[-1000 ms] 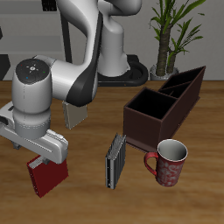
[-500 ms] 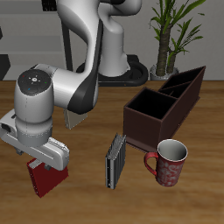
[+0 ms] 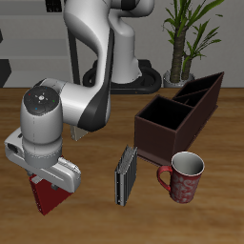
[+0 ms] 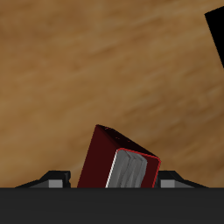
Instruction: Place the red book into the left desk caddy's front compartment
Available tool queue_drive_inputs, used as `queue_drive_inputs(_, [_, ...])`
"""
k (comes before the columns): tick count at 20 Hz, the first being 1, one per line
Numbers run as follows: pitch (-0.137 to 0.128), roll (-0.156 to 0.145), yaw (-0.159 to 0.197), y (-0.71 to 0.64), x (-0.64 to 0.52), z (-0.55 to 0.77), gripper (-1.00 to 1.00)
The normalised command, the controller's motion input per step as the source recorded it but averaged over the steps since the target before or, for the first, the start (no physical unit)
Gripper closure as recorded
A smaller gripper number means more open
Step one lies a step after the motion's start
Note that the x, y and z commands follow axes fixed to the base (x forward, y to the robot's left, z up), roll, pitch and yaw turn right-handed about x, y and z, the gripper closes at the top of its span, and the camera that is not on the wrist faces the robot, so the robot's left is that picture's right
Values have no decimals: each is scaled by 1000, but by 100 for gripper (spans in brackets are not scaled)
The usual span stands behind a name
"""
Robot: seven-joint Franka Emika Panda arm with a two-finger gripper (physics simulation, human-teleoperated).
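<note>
The red book [image 3: 46, 196] stands tilted on the table near the front edge, dark red with white page edges. My gripper [image 3: 50, 181] is directly over it, open, with the hand hiding the book's top. In the wrist view the book [image 4: 105, 157] sits between the two fingertips [image 4: 58, 179] of my gripper [image 4: 115, 181], and a small gap shows on one side. The dark brown desk caddy [image 3: 195, 112] with its open compartments stands farther back, across the table from the book.
A grey book [image 3: 126, 174] stands upright between the red book and the caddy. A red patterned mug [image 3: 185, 178] stands in front of the caddy. A potted plant [image 3: 189, 38] is behind the table. A dark corner [image 4: 217, 35] shows in the wrist view.
The arm has swung over and come down onto the red book, so the hand now covers the book's top. The book, caddy, mug and grey book have not moved.
</note>
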Motion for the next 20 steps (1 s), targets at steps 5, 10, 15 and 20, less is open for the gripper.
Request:
queue_drive_inputs(5, [0,0,-8,-39,-36,-1,100])
queue_drive_inputs(10, [-12,-5,0,-16,-45,133,100])
queue_drive_inputs(15, [-48,-10,51,67,-170,406,100])
queue_drive_inputs(20, [-28,-40,38,40,-240,434,100])
